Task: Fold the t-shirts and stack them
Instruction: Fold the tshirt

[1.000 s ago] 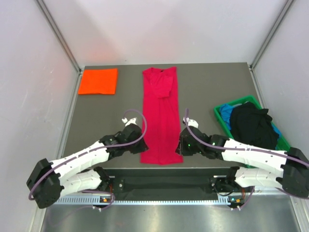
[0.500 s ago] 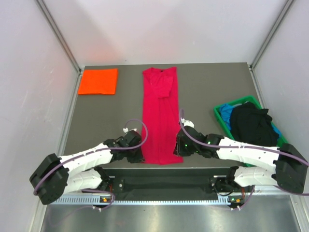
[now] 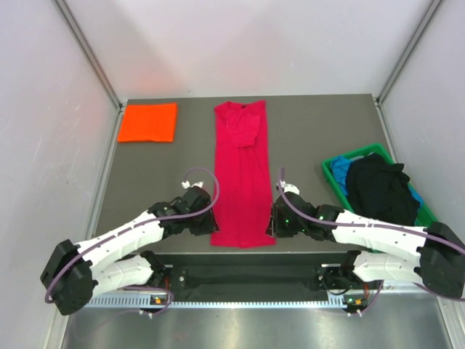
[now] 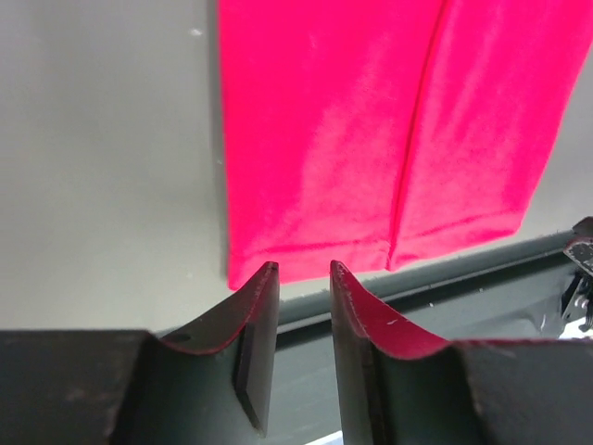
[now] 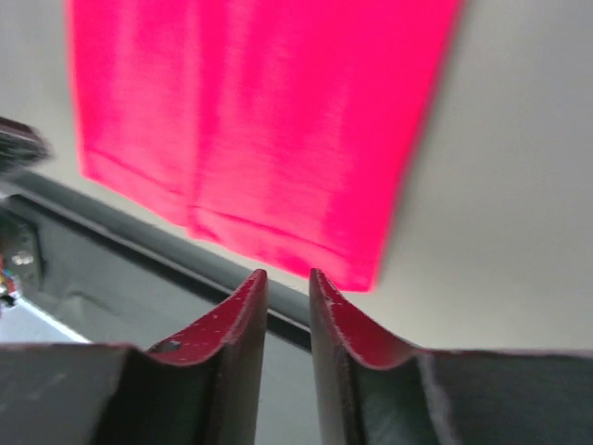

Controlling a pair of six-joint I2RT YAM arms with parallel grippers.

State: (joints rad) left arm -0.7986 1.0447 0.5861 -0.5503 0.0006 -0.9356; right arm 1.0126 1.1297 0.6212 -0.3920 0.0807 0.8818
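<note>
The crimson-red t-shirt (image 3: 240,182) lies flat as a long narrow strip down the middle of the table, collar at the far end and hem at the near edge. My left gripper (image 3: 208,224) sits low at the hem's left corner. In the left wrist view its jaws (image 4: 302,271) stand a little apart with nothing between them, just short of the hem (image 4: 306,260). My right gripper (image 3: 275,222) is at the hem's right corner, open and empty (image 5: 286,275), the red cloth (image 5: 259,120) just ahead of it. A folded orange t-shirt (image 3: 147,122) rests at the back left.
A green bin (image 3: 357,153) at the right edge holds a crumpled black t-shirt (image 3: 379,190) and a blue one (image 3: 339,169). The grey table (image 3: 160,171) ends in a dark rail (image 4: 445,278) right in front of the hem. White walls enclose three sides.
Both grippers dipped toward the near edge at the hem corners and came back a little. Their jaws now stand wider apart. The red shirt lies as before.
</note>
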